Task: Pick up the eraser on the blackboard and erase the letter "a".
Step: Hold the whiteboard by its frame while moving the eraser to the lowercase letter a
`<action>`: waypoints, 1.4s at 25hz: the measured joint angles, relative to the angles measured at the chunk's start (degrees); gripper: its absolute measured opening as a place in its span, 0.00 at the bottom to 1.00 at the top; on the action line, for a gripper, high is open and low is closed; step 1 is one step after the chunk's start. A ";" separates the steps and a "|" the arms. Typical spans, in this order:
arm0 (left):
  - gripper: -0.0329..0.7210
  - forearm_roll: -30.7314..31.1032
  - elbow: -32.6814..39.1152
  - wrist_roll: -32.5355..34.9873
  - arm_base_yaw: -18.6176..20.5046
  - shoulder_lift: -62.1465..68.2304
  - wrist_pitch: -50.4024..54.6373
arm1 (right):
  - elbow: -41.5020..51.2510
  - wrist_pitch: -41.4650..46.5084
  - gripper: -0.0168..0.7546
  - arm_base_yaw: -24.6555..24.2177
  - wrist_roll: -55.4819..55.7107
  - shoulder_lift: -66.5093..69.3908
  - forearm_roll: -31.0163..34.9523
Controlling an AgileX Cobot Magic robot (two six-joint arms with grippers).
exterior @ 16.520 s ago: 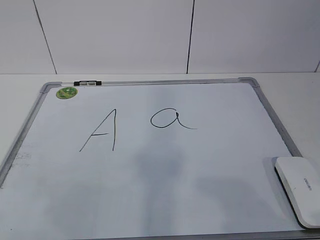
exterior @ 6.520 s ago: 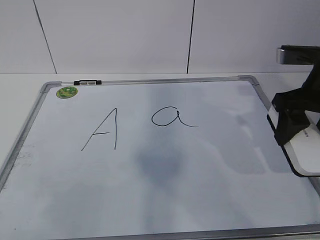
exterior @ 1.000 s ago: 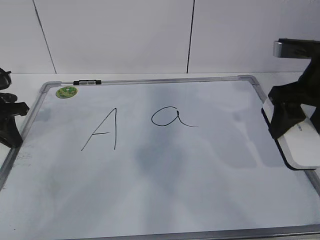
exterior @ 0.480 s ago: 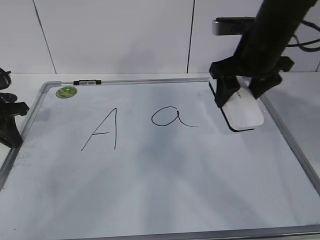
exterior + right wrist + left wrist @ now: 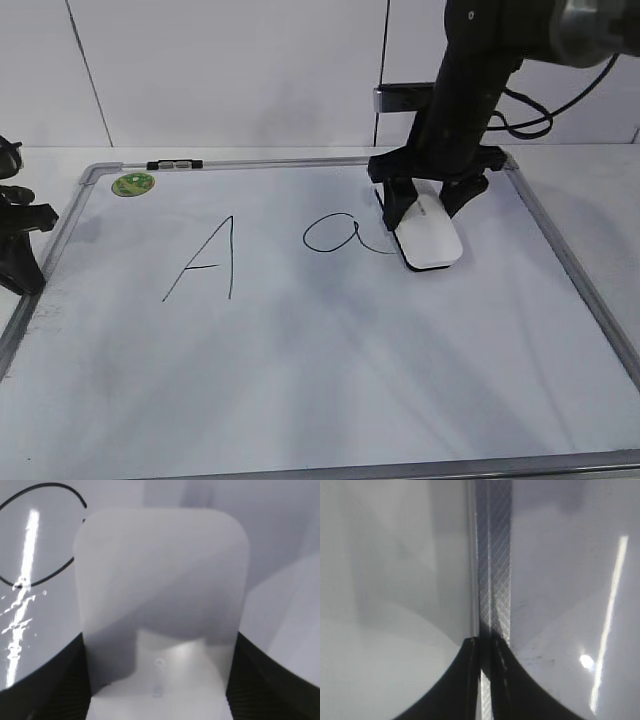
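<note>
The white eraser is held in my right gripper, whose fingers clamp its two long sides. It rests on the blackboard over the tail end of the letter "a". In the right wrist view the eraser fills the middle and the loop of the "a" lies to its left. My left gripper sits at the board's left frame edge; in the left wrist view its fingers are nearly closed astride the grey frame strip.
A capital "A" is drawn left of the "a". A green sticker and a small black-and-clear clip sit at the board's far left corner. A white wall stands behind the table.
My right gripper has carried the eraser from the board's right edge leftward and down onto the board, so it now touches the tail of the "a". The left gripper has come down to the board's left edge and nearly closed.
</note>
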 joint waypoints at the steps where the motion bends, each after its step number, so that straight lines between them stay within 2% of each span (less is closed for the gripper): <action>1: 0.07 0.00 0.00 0.00 0.00 0.00 0.00 | -0.71 0.00 0.70 0.00 0.00 0.94 0.00; 7: 0.07 0.00 0.00 0.00 0.00 0.00 0.00 | -4.99 0.73 0.70 0.00 -0.11 4.46 0.11; 21: 0.07 0.00 0.00 0.00 0.00 0.00 0.00 | -6.22 0.49 0.70 0.65 -0.96 6.73 -0.09; 26: 0.07 0.00 0.00 0.00 0.00 0.00 0.00 | -6.32 0.23 0.70 3.50 -1.52 6.85 -2.84; 35: 0.07 0.00 0.00 0.00 0.00 0.00 0.00 | -6.32 -2.53 0.70 11.06 -1.91 6.93 -2.66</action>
